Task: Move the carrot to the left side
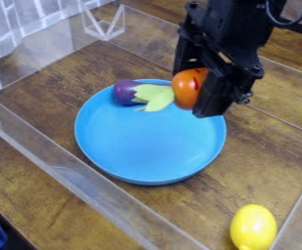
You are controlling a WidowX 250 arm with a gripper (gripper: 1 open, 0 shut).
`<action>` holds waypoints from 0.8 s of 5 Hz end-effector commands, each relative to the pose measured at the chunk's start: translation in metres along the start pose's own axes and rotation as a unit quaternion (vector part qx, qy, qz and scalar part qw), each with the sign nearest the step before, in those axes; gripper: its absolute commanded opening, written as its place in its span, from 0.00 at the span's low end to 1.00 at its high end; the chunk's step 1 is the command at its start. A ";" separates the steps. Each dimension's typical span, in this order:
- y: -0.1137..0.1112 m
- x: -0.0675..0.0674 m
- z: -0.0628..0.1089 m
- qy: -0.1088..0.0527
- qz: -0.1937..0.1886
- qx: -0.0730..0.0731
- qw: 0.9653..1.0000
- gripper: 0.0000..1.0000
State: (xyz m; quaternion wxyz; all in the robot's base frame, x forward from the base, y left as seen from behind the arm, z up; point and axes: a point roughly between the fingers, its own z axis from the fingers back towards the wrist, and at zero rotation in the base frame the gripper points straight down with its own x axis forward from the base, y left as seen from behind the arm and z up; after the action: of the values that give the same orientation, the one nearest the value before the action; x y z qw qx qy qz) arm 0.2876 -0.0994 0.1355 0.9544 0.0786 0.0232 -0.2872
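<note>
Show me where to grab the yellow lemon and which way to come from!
Best from straight above, I think, with fingers on both long sides of the lemon's middle: it lies lengthwise, is narrower across there, and nothing covers its top.
</note>
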 end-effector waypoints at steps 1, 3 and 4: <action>0.011 0.004 0.022 -0.037 0.022 0.011 0.999 0.00; 0.026 0.003 0.013 -0.034 0.043 0.017 0.998 0.00; 0.059 -0.009 0.005 -0.030 0.070 0.023 0.997 0.00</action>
State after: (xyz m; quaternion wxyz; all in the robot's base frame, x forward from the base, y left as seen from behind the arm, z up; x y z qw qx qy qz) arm 0.3120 -0.0466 0.1367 0.9708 0.0923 0.0024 -0.2213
